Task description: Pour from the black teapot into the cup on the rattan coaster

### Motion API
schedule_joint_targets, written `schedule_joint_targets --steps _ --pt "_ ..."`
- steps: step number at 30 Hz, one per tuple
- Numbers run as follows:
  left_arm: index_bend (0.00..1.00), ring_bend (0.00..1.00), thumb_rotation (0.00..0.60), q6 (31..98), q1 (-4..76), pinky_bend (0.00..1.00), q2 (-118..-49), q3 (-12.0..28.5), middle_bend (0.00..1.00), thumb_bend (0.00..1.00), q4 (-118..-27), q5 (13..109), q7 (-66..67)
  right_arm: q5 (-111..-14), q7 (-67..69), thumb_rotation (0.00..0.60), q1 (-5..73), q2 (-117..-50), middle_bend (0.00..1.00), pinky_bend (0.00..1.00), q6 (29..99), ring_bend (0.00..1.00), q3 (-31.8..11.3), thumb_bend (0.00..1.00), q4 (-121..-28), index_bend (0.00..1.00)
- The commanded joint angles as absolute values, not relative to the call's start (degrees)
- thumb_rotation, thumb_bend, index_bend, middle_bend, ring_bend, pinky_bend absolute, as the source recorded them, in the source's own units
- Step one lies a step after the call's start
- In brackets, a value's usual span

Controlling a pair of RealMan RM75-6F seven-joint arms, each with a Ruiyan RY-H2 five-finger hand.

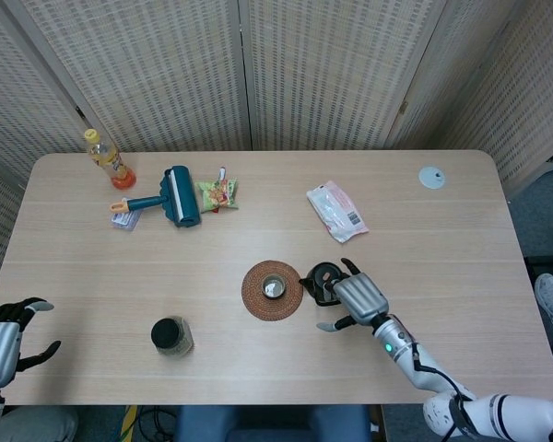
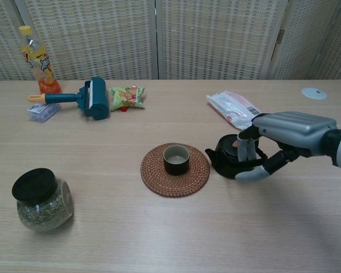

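The black teapot (image 1: pixel 321 280) (image 2: pixel 228 154) stands on the table just right of the rattan coaster (image 1: pixel 254 301) (image 2: pixel 196 173). A small dark cup (image 1: pixel 273 287) (image 2: pixel 175 158) sits upright in the coaster's middle. My right hand (image 1: pixel 356 298) (image 2: pixel 287 135) is around the teapot's handle, not yet gripping it. Its fingers (image 2: pixel 245 147) reach down over the handle, and the thumb curls along the pot's near side. The spout points toward the cup. My left hand (image 1: pixel 4 343) hangs with fingers spread at the table's near left corner, holding nothing, and shows only in the head view.
A jar with a black lid (image 1: pixel 171 336) (image 2: pixel 41 198) stands near left. At the back are an orange drink bottle (image 2: pixel 36 58), a teal lint roller (image 2: pixel 90 97), a snack packet (image 2: pixel 127 96), a white packet (image 2: pixel 233 108) and a small grey disc (image 2: pixel 314 93).
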State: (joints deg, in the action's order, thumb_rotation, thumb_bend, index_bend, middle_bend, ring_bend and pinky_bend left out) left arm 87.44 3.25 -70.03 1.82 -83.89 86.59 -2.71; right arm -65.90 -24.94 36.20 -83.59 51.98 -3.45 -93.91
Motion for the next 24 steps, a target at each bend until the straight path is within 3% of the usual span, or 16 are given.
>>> schedule_joint_targets --steps 1,24 --pt "0.34 0.3 0.6 87.48 3.22 0.22 -70.02 1.82 0.29 0.18 -83.84 86.6 -2.78 -65.5 -25.4 0.257 36.39 -83.81 0.48 0.0 52.23 0.37 -3.4 0.0 -94.28 0.45" --pt "0.34 0.3 0.6 87.91 2.78 0.22 -70.18 1.85 0.29 0.18 -83.06 86.61 -3.74 -62.73 -30.43 0.259 37.23 -84.28 0.5 0.0 52.75 0.41 -1.06 0.0 -95.03 0.48"
